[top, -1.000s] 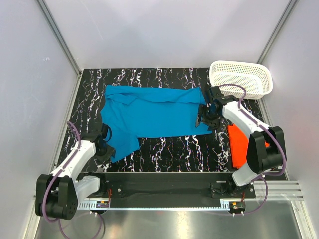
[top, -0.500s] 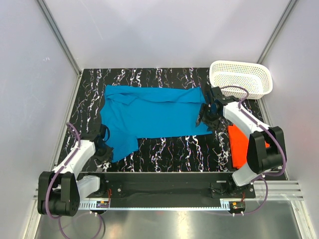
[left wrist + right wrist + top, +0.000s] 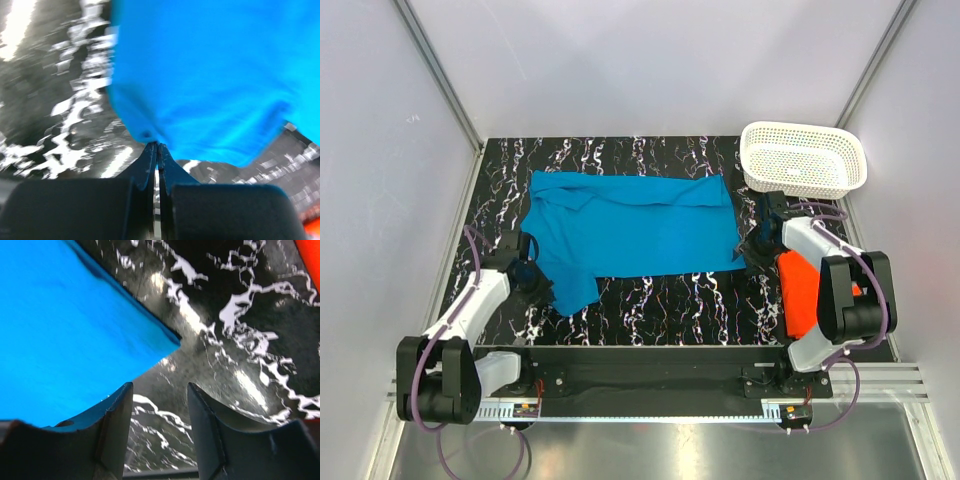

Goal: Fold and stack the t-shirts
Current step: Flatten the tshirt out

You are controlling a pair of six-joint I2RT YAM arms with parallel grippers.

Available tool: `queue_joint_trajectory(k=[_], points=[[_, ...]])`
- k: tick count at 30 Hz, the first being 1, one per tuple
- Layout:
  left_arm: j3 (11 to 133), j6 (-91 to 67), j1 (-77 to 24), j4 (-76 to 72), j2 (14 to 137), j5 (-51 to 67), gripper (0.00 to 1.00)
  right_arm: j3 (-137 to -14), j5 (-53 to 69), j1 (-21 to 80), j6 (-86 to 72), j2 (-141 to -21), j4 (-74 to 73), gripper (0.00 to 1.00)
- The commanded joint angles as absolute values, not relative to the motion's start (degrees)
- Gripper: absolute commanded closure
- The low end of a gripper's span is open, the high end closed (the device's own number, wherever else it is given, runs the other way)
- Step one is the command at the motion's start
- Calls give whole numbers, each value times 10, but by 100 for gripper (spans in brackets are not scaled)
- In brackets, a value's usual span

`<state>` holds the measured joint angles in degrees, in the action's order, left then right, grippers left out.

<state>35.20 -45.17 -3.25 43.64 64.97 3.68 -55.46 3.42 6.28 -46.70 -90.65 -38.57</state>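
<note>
The blue t-shirt [image 3: 630, 225] lies spread across the middle of the black marbled table [image 3: 660, 295]. My left gripper [image 3: 542, 290] is at its near-left sleeve. In the left wrist view the left gripper [image 3: 157, 146] is shut, pinching the hem of the blue t-shirt [image 3: 210, 75]. My right gripper [image 3: 756, 252] is at the shirt's near-right corner. Seen from the right wrist, the right gripper [image 3: 160, 390] stands open over bare table, its left finger lying over the blue t-shirt [image 3: 60, 330]. The orange-red t-shirt [image 3: 800, 290] lies folded at the near right, and its edge [image 3: 311, 255] shows in the right wrist view.
A white perforated basket [image 3: 804, 127] stands at the far right corner, just beyond the right arm. Pale walls close in the table on the left, back and right. The arm bases sit along the near edge.
The left gripper has shut on the near-left sleeve. The right gripper has moved off the shirt's right edge towards its near-right corner, its jaws narrowing.
</note>
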Motion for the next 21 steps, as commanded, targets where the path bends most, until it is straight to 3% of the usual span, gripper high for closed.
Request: queue_joint_trajectory(k=[1,15,21], points=[[372,-391,-30,386,630,119,100,-546,4,65,-512,-921,-331,46],[397,-376,-31,377,611,145,100,-561,-23,53,-530,-997,-307,55],[401,-384,-30,378,600,142,100,-562,-26,54,-531,-1005,-306,64]])
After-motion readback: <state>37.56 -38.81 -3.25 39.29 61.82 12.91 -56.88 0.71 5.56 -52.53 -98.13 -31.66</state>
